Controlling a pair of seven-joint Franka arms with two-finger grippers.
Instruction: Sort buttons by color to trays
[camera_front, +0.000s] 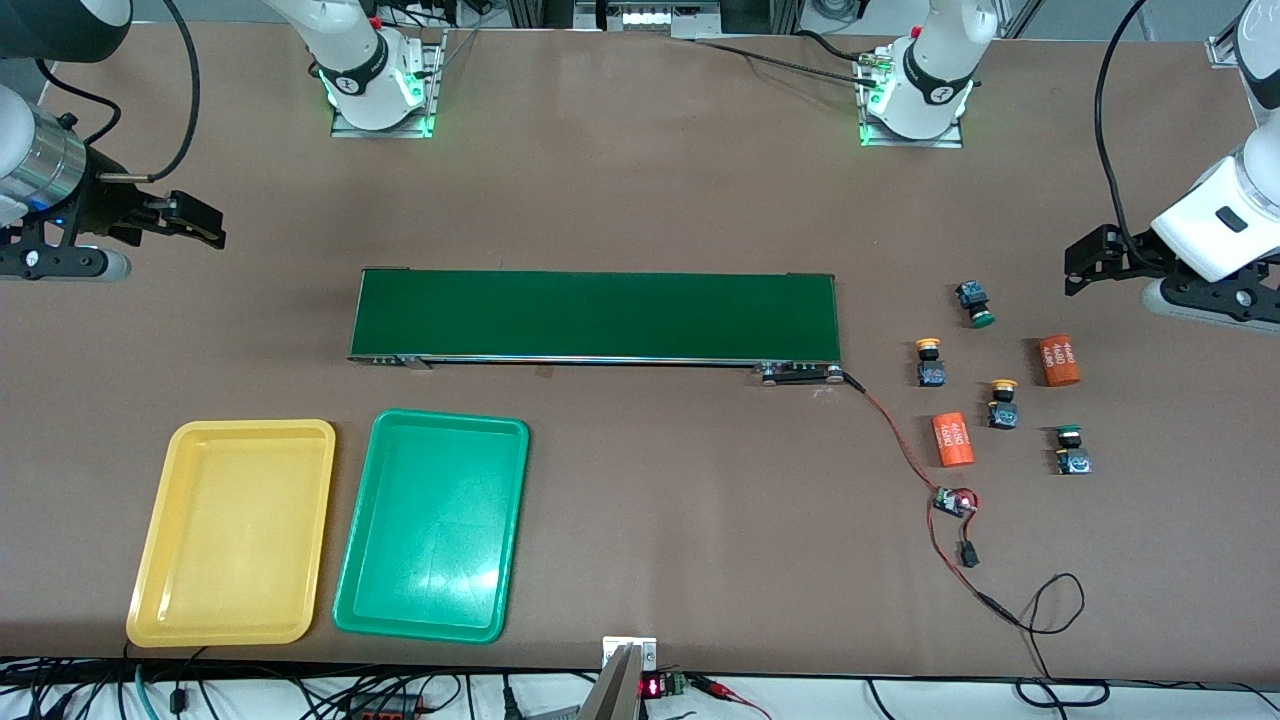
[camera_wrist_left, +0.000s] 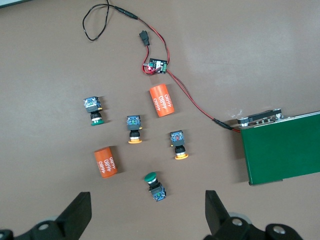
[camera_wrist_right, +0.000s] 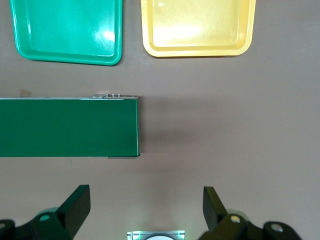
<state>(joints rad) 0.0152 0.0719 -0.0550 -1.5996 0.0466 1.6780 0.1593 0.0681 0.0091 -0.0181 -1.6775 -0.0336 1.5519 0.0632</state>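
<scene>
Yellow tray (camera_front: 232, 533) and green tray (camera_front: 432, 525) are lying side by side nearest the front camera, toward the right arm's end of the table. Both are empty, long axes running from the camera toward the robot bases; the yellow one is sitting closer to the table end.

At the left arm's end, a small circuit board (camera_front: 955, 502) on red wires is lying nearest the camera. Farther from the camera, four buttons are sitting with two orange 4680 cylinders among them:
- green button, nearer one (camera_front: 1071, 450): lying on its side, cap pointing away from the camera, bluish base toward it.
- orange cylinder, nearer one (camera_front: 953, 440): on its side, just farther than the board.
- yellow button, nearer one (camera_front: 1002, 403): on its side, cap away from the camera.
- yellow button, farther one (camera_front: 930, 362): same heading, cap away from the camera.
- orange cylinder, farther one (camera_front: 1059, 360): on its side, nearest the table end.
- green button, farther one (camera_front: 974, 304): reversed and slightly skewed, cap toward the camera.

Dark green conveyor belt (camera_front: 596, 315) is lying mid-table, long axis running from one arm's end toward the other.

Left gripper (camera_wrist_left: 148, 214) is hovering at its end of the table, fingers spread wide, holding nothing. Right gripper (camera_wrist_right: 146, 206) is hovering at its end near the belt's end, fingers likewise wide apart and empty.
</scene>
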